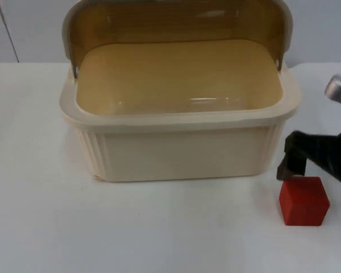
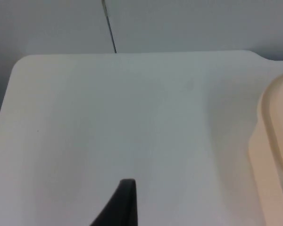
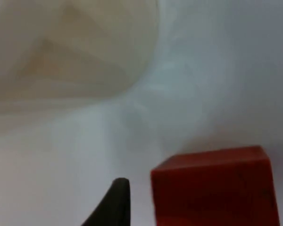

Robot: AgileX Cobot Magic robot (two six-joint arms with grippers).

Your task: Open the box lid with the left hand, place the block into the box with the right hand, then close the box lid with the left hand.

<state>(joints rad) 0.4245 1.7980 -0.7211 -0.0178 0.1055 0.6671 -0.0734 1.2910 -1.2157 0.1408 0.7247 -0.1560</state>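
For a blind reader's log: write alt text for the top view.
A cream box stands on the white table with its amber lid swung up and open. To its right, the right gripper reaches down at a red block that rests on the table.

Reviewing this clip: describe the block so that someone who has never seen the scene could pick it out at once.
Start at the big cream box standing open mid-table. Off its front corner on the robot's right side, the block sits on the white table, just in front of the right gripper. It is the only red thing, a small plain cube.
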